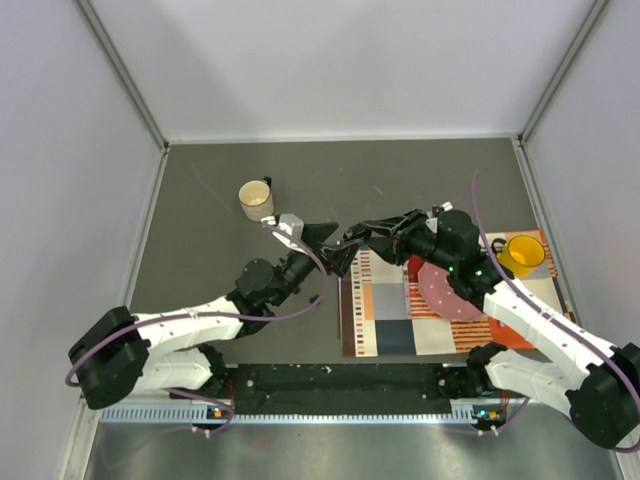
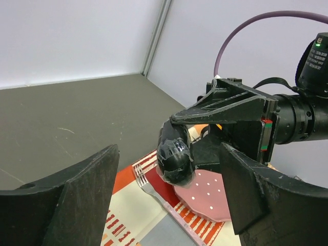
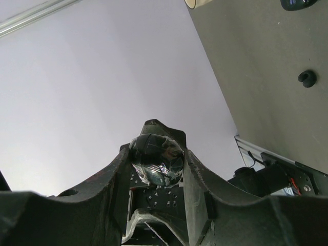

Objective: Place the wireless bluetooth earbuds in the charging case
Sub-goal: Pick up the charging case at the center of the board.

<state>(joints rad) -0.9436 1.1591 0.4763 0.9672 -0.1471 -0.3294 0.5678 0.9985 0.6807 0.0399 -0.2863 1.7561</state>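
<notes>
- The cream mug [image 1: 257, 200] stands on the gray tabletop [image 1: 420, 180], up and to the left of where the two arms meet.
- The left gripper [image 1: 338, 247] reaches in from the left, raised over the left edge of the placemat [image 1: 385, 335].
- Its jaws are spread wide and grip nothing. In the left wrist view its two fingers [image 2: 77, 205] frame the charging case without touching it.
- The charging case [image 2: 176, 159] is a glossy black oval. It hangs in the air between the two grippers, just beyond the left fingertips and above the placemat.
- Whether its lid is up or down cannot be told.
- The right gripper [image 3: 156, 146] comes in from the right, pointing at the left one. Its jaws are partly closed and clamped on the charging case, one finger pressed on each side.
- One small black earbud [image 3: 306, 78] shows in the right wrist view. It lies loose on the gray tabletop, well apart from the right fingers and held by neither gripper.
- The other earbuds cannot be made out.
- A fork [image 2: 148, 188] lies on the striped and blocked placemat, below the held case.
- A pink plate [image 1: 445, 295] with small white dots rests on the placemat, just beside the fork. The right arm partly covers it in the top view.
- A yellow cup [image 1: 522, 255] sits at the far right corner of the placemat, well apart from both grippers.
</notes>
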